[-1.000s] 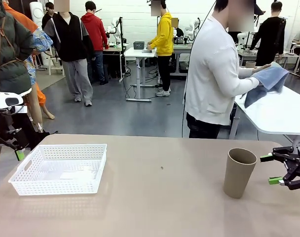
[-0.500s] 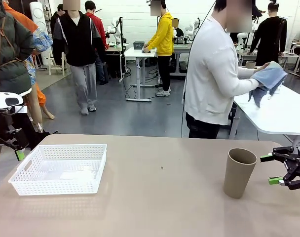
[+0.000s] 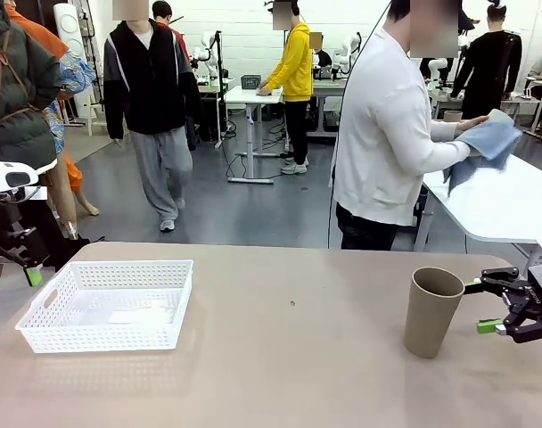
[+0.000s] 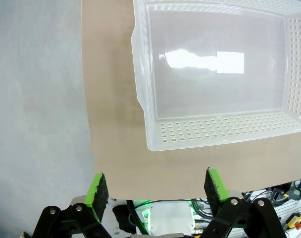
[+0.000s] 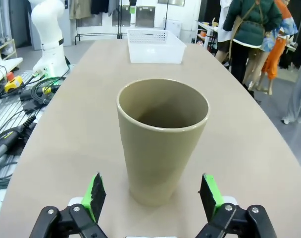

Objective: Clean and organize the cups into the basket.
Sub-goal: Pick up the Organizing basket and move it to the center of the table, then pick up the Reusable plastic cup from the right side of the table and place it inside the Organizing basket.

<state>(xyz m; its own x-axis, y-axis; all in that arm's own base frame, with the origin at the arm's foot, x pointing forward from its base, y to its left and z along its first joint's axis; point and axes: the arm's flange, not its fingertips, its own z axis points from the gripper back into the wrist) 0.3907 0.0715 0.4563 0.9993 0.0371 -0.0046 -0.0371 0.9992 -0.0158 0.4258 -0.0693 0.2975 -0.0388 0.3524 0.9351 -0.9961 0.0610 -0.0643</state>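
1. A tan cup (image 3: 433, 311) was stood upright on the desk (image 3: 289, 383), at the near right, well apart from the basket.
2. The white basket (image 3: 102, 337) was set empty at the desk's left.
3. The right gripper (image 3: 479, 307) was held just right of the cup, its jaws spread wide and nothing gripped.
4. The left gripper (image 4: 155, 186) was held by the desk's edge, left of the basket, its jaws wide apart and empty.
5. A blue cloth (image 3: 485, 143) was held by a person (image 3: 387, 134) at the far side.

I see the tan bench (image 3: 280, 374); past its far edge a person in a white top (image 3: 387, 134) stands side-on with a blue cloth (image 3: 489, 143). Cables (image 5: 12, 129) lie beside the bench.
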